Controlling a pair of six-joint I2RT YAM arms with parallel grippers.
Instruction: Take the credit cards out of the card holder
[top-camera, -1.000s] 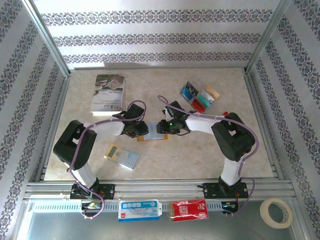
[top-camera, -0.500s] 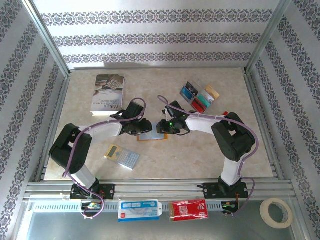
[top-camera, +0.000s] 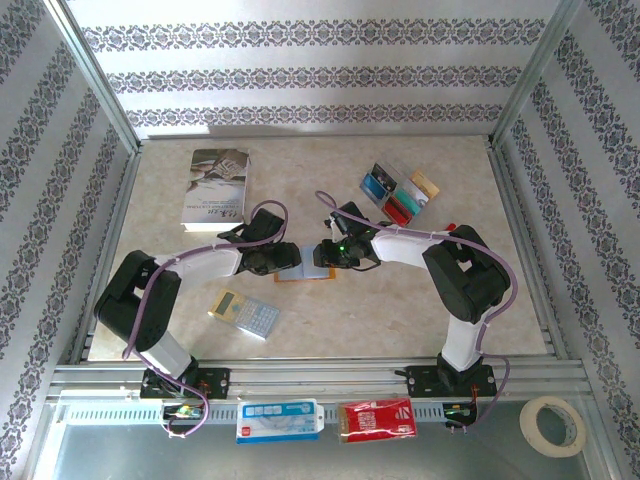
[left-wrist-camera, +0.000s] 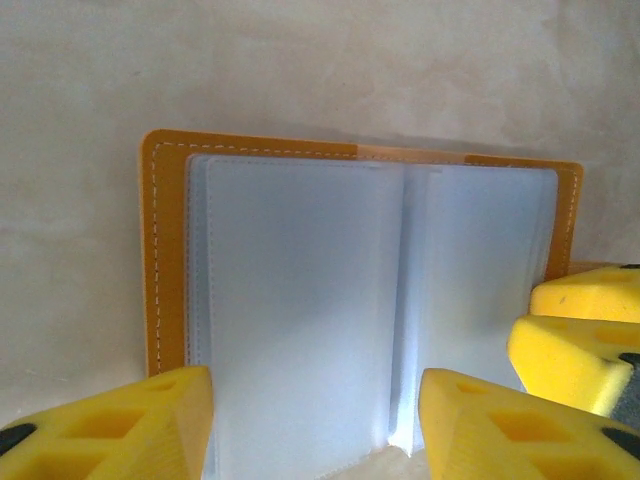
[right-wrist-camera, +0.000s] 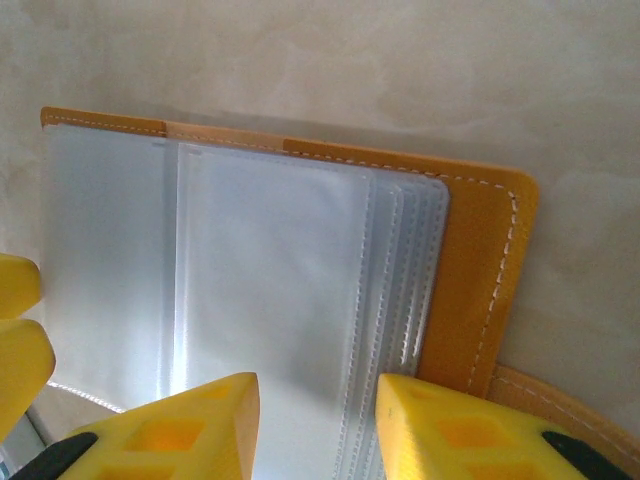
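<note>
The card holder (top-camera: 305, 270) lies open and flat on the table, an orange-tan cover with pale clear sleeves (left-wrist-camera: 300, 300) that look empty (right-wrist-camera: 270, 270). My left gripper (top-camera: 286, 258) is at its left half, open, its yellow fingers wide apart over the sleeves (left-wrist-camera: 315, 425) with nothing between them. My right gripper (top-camera: 325, 254) is low over the right half, jaws apart above the stacked sleeve edges (right-wrist-camera: 318, 425). Several credit cards (top-camera: 400, 192) in blue, teal, red and gold lie fanned out at the back right, away from both grippers.
A grey book (top-camera: 215, 187) lies at the back left. A grey-and-yellow calculator (top-camera: 244, 313) sits front left of the holder. On the front rail are a blue-white packet (top-camera: 278, 420), a red packet (top-camera: 376, 419) and a tape roll (top-camera: 553, 424).
My left gripper's jaws have spread apart at the holder's left half, and its wrist has shifted slightly. The right arm and the holder have stayed put.
</note>
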